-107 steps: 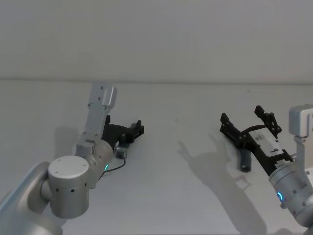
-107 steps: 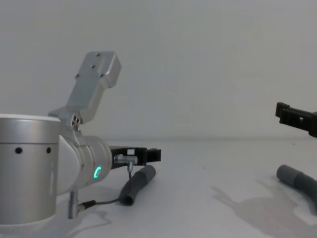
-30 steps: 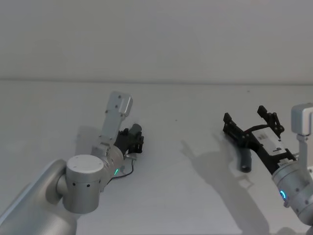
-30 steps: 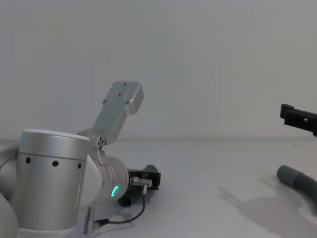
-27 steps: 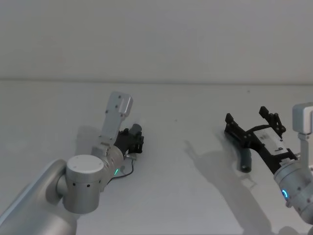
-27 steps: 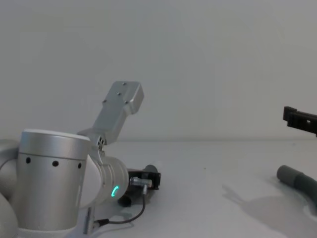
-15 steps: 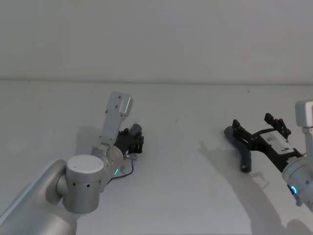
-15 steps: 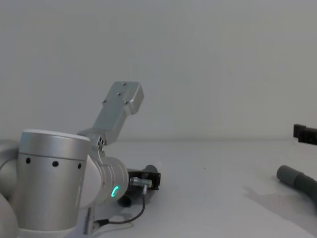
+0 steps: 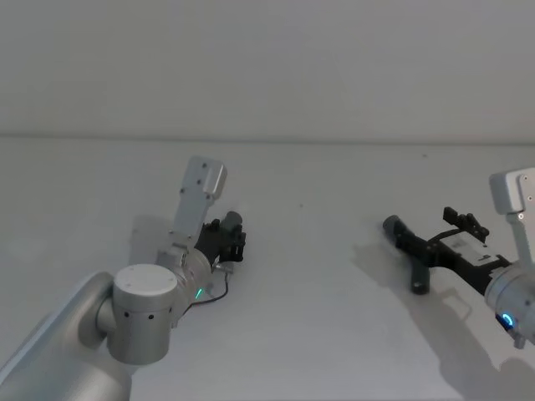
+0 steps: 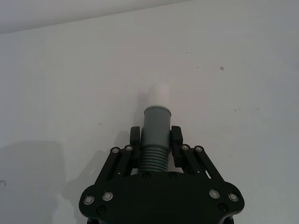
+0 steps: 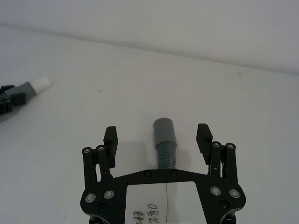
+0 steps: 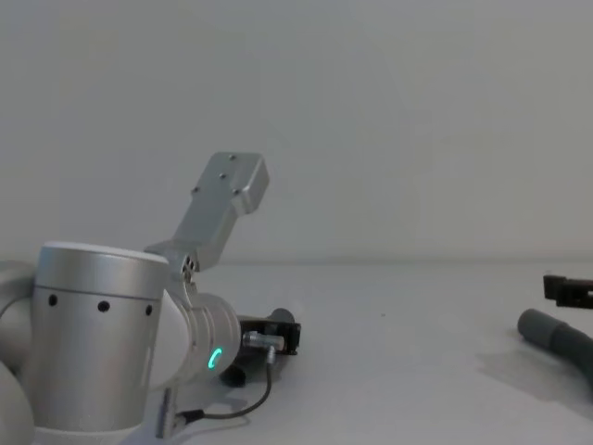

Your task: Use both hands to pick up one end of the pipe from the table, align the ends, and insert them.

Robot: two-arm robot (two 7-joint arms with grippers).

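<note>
My left gripper [image 10: 156, 139] is shut on the smooth cuff of the dark grey elbow [image 10: 156, 122]; the cuff's end and whitish tip [image 10: 160, 95] stick out past the fingers, low over the white table [image 9: 318, 276]. In the head view the left gripper [image 9: 235, 240] sits left of centre. The hose [image 9: 418, 266] lies at the right. My right gripper [image 11: 157, 135] is open and low, one finger on each side of the hose's smooth grey cuff [image 11: 164, 129], not touching it. The chest view catches that cuff [image 12: 545, 329] and a right fingertip [image 12: 570, 289] above it.
A thin black cable [image 9: 216, 288] loops on the table beside the left wrist. The left arm's big silver joint [image 12: 102, 343] fills the near left of the chest view. Bare table lies between the two grippers.
The right gripper has come down and toward the right, from above the hose to astride its cuff, still open. The left gripper closed on the elbow earlier and has held still for the last second.
</note>
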